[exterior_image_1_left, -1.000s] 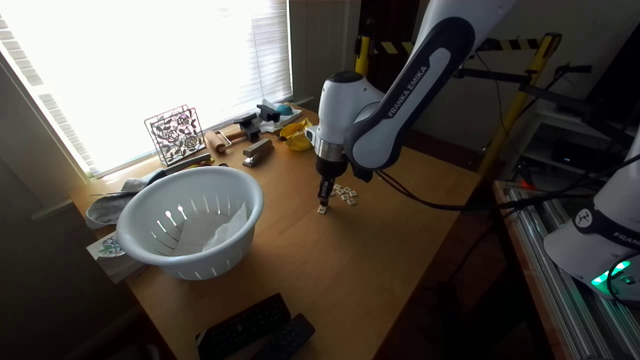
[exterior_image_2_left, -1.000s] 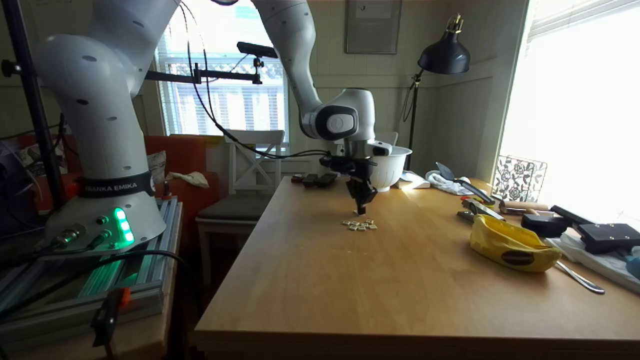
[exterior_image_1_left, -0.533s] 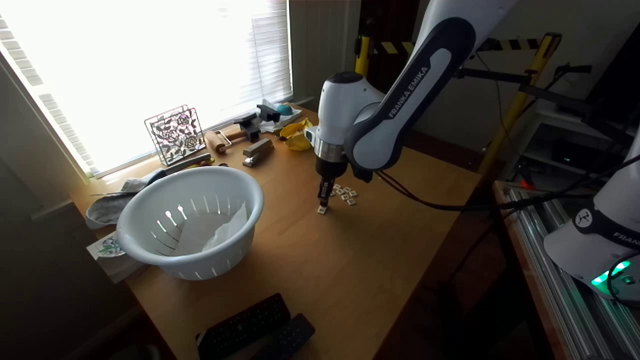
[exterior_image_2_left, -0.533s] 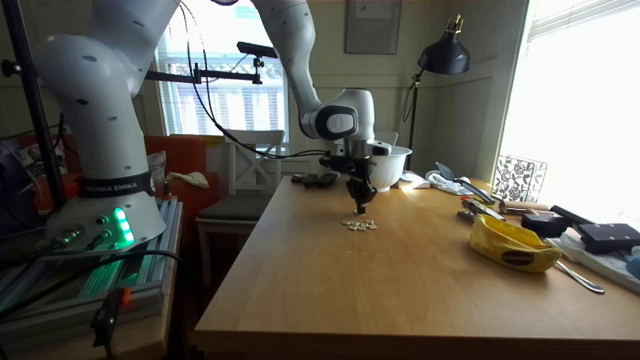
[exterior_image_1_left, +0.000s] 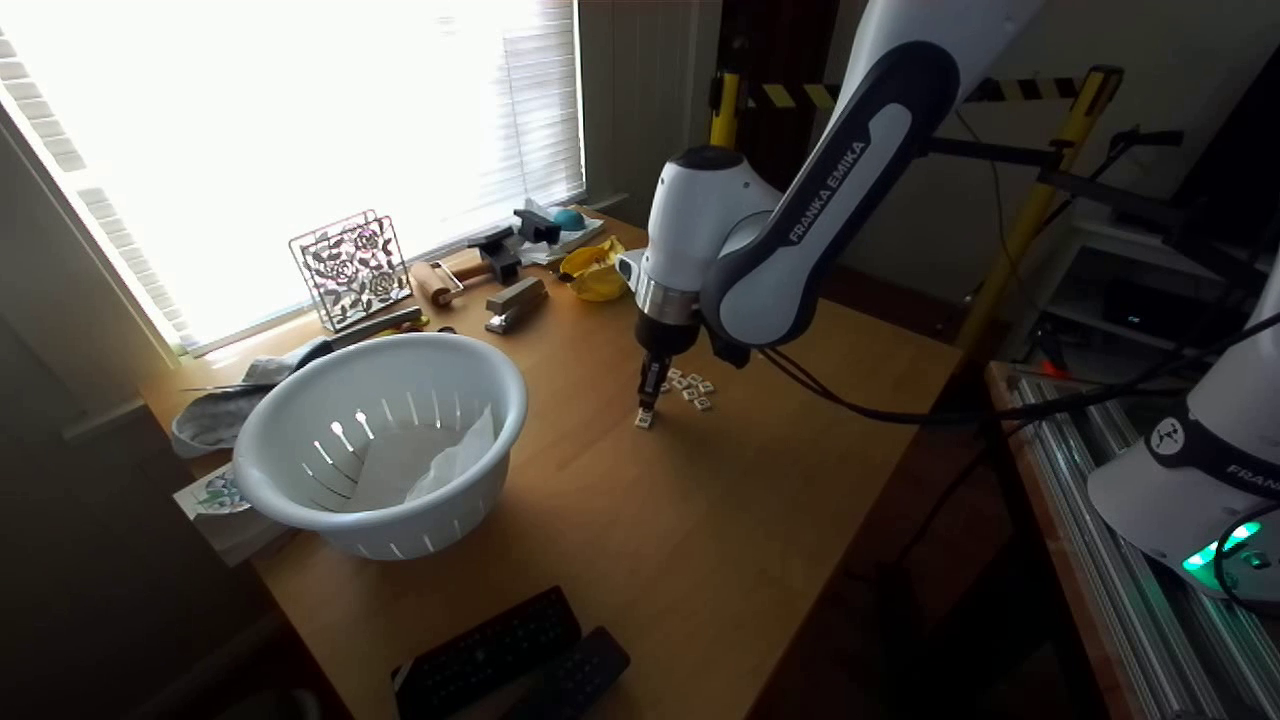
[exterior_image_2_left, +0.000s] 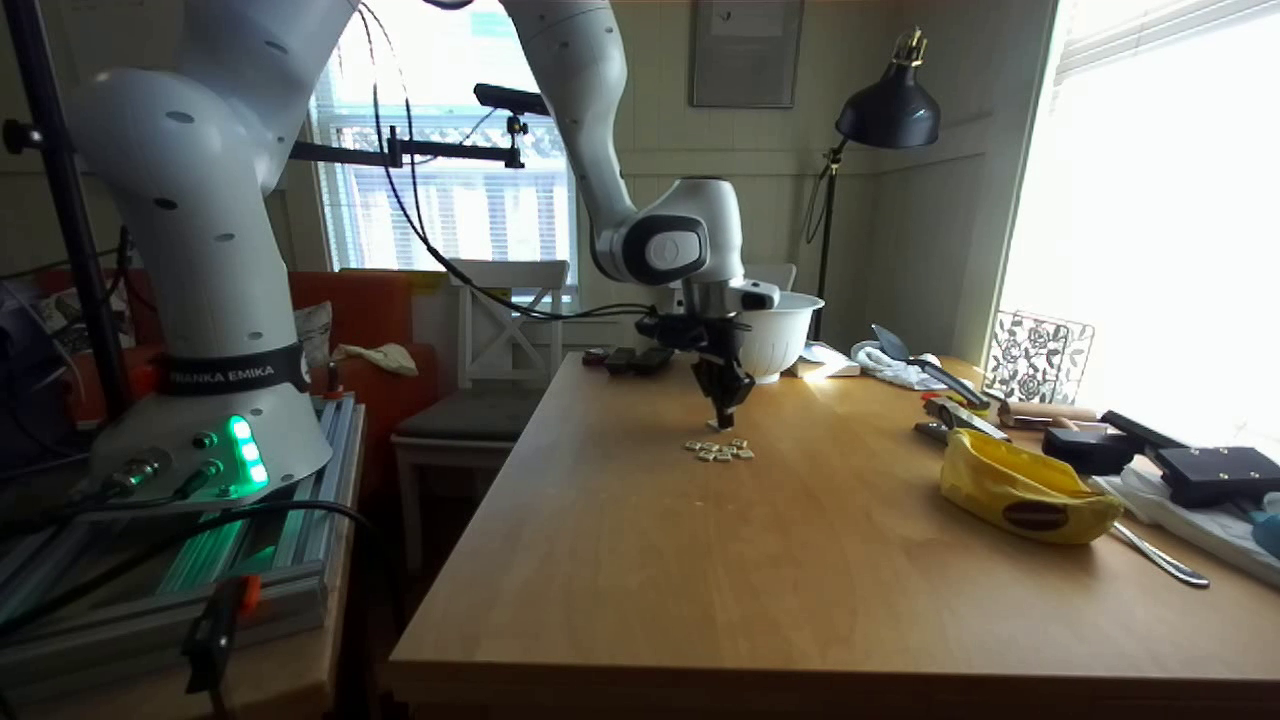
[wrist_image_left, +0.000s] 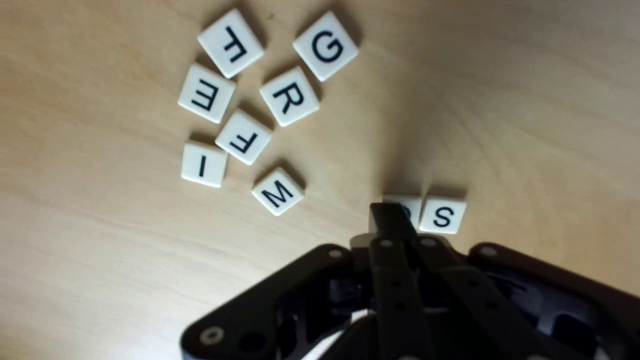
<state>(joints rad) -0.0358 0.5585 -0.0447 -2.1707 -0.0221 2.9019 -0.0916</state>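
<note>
My gripper (wrist_image_left: 393, 215) is shut, its fingers pressed together with nothing visible between them. In the wrist view its tip covers part of a white letter tile (wrist_image_left: 412, 203), so that letter is mostly hidden. Right beside it lies the S tile (wrist_image_left: 443, 215). Whether the tip touches the covered tile, I cannot tell. Loose tiles lie to the upper left, among them M (wrist_image_left: 278, 191), R (wrist_image_left: 289, 96), G (wrist_image_left: 325, 46) and I (wrist_image_left: 204, 164). In both exterior views the gripper (exterior_image_1_left: 648, 404) points down at the tabletop, close to the group of loose tiles (exterior_image_2_left: 718, 451).
A white colander (exterior_image_1_left: 380, 430) stands on the table, with dark remotes (exterior_image_1_left: 490, 650) near it. Along the window side are a stapler (exterior_image_1_left: 516, 303), a yellow banana-shaped pouch (exterior_image_2_left: 1025, 490), a patterned metal holder (exterior_image_1_left: 352, 270) and a wooden roller (exterior_image_1_left: 432, 284).
The wrist and forearm have shifted slightly and tilted, while the fingertips stay by the same tiles. The gripper remains shut. I see no clear movement of the loose tiles.
</note>
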